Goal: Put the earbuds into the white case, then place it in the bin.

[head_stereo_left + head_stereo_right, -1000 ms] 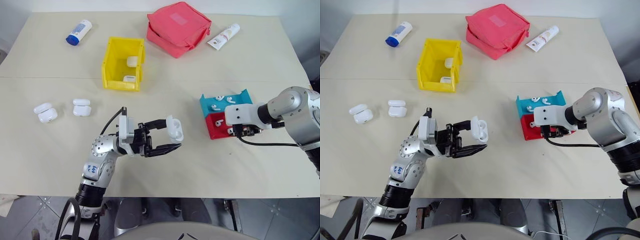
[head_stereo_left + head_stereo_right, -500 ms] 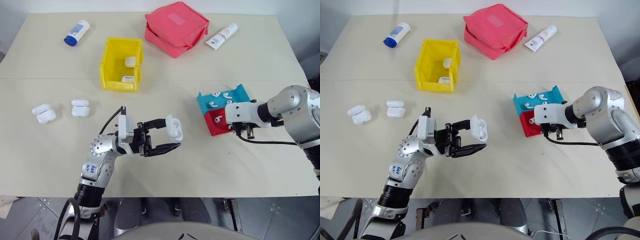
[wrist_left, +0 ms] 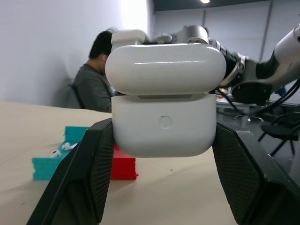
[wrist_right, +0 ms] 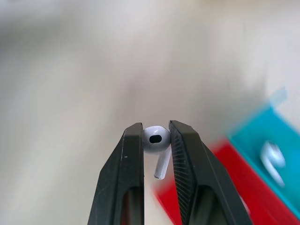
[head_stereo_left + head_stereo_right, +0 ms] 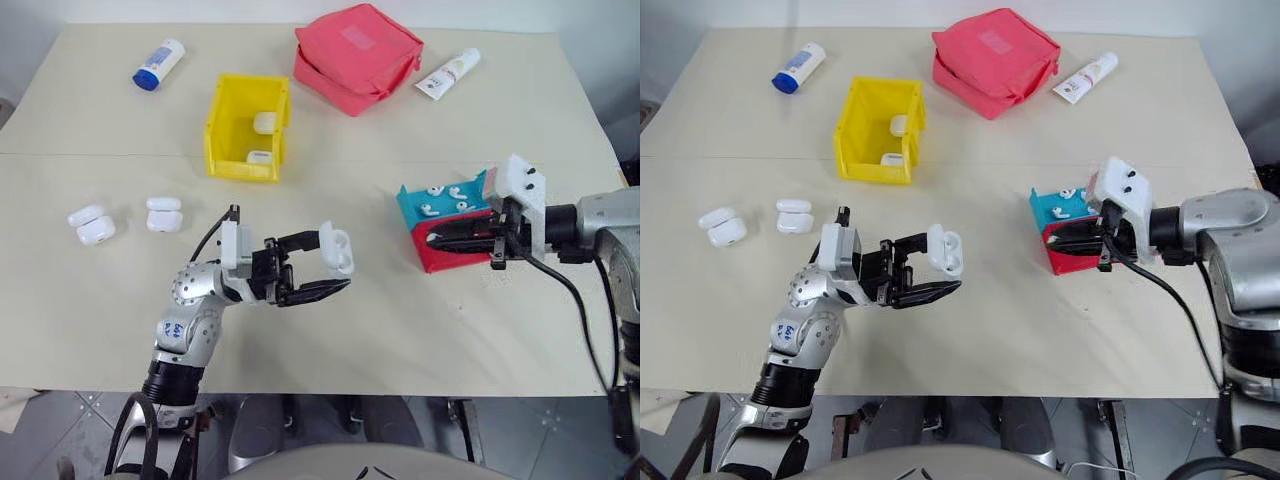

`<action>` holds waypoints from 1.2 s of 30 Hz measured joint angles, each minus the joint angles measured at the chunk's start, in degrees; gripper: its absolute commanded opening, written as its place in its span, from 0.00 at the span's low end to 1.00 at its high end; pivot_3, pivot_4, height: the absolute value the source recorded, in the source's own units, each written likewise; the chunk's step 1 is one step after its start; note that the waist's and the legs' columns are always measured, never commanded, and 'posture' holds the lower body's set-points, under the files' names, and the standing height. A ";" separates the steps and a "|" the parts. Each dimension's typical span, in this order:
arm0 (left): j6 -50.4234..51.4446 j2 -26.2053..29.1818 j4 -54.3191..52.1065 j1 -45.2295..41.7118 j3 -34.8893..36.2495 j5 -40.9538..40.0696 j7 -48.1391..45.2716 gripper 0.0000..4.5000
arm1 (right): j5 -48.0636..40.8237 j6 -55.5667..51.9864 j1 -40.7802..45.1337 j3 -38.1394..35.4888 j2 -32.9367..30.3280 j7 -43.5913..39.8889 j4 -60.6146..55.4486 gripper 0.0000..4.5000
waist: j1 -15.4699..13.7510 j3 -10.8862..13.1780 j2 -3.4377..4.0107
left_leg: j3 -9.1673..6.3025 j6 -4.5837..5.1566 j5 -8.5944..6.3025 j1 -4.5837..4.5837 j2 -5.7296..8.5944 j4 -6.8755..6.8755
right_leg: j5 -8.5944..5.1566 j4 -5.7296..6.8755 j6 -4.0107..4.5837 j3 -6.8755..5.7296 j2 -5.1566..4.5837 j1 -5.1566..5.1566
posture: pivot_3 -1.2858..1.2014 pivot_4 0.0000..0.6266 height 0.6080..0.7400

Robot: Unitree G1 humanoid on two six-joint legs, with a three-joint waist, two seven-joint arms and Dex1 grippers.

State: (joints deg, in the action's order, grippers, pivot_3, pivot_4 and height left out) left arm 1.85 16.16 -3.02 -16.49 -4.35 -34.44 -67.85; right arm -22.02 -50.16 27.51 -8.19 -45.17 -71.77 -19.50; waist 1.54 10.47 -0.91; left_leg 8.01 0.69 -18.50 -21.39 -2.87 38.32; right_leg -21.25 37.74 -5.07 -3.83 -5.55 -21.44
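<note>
My left gripper (image 5: 335, 272) clenches the white case (image 5: 336, 248) | my right gripper (image 4: 156, 133) pinches an earbud (image 4: 157, 140) over the red tray (image 5: 450, 255)

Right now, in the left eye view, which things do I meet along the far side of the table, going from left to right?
White tube with a blue cap → yellow bin → pink-red fabric pouch → white tube with an orange print.
</note>
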 measured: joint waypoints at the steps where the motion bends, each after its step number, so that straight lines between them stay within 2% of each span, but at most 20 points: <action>1: -0.11 0.01 1.46 -1.00 0.08 -0.21 -1.42 0.62 | -2.62 -0.74 -0.14 -2.27 2.43 1.83 -1.29 0.10 | -0.03 0.00 0.00 | -0.03 -0.02 0.01 0.00 0.00 -0.02 | 0.00 0.00 0.00 -0.03 0.01 0.00 | 0.52 0.24 1.00; 4: -0.16 0.13 5.02 -3.52 1.03 -0.43 -4.66 0.62 | -8.73 -1.10 -0.53 -3.55 8.54 6.14 -5.04 0.10 | 0.00 0.00 0.00 | -0.01 -0.02 0.01 -0.03 0.00 -0.02 | 0.00 -0.01 0.00 -0.03 0.02 -0.03 | 0.52 0.24 1.00; 8: -0.08 0.21 6.69 -5.24 1.08 -0.58 -7.98 0.62 | -12.07 0.03 -0.57 -2.70 14.14 11.25 -6.28 0.10 | -0.05 0.00 0.00 | -0.02 -0.01 0.01 -0.05 0.05 -0.02 | 0.00 0.01 0.00 -0.02 0.00 -0.04 | 0.52 0.24 1.00; 14: 0.63 0.33 8.34 -7.20 1.19 -1.04 -10.45 0.62 | -14.62 3.17 -0.56 1.33 18.72 15.86 -7.09 0.10 | -0.06 0.00 0.00 | -0.04 0.01 0.02 -0.08 0.06 -0.02 | 0.00 0.01 0.00 -0.04 0.00 -0.04 | 0.52 0.24 1.00; 26: 0.96 -0.19 10.56 -8.50 1.93 -1.01 -10.55 0.62 | -20.25 5.36 1.14 3.39 18.37 18.96 -8.23 0.10 | -0.06 0.00 0.00 | -0.06 0.01 0.02 -0.07 0.05 -0.02 | 0.00 0.00 0.00 -0.04 -0.01 -0.04 | 0.52 0.24 1.00; 36: -4.90 -2.35 16.99 -10.93 3.31 0.47 -11.66 0.62 | -23.16 5.89 1.42 5.75 17.68 20.20 -10.02 0.10 | -0.02 0.00 -0.01 | -0.07 0.02 0.02 -0.10 0.05 -0.02 | 0.00 -0.01 0.00 -0.08 -0.01 -0.05 | 0.52 0.24 1.00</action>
State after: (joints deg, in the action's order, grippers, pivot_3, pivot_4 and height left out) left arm -3.04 13.80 13.97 -27.42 -1.04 -33.97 -79.51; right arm -45.18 -44.27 28.93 -2.44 -27.49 -51.57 -29.52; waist 1.52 10.47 -0.92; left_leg 7.94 0.71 -18.49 -21.49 -2.82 38.30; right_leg -21.25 37.72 -5.08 -3.91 -5.56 -21.49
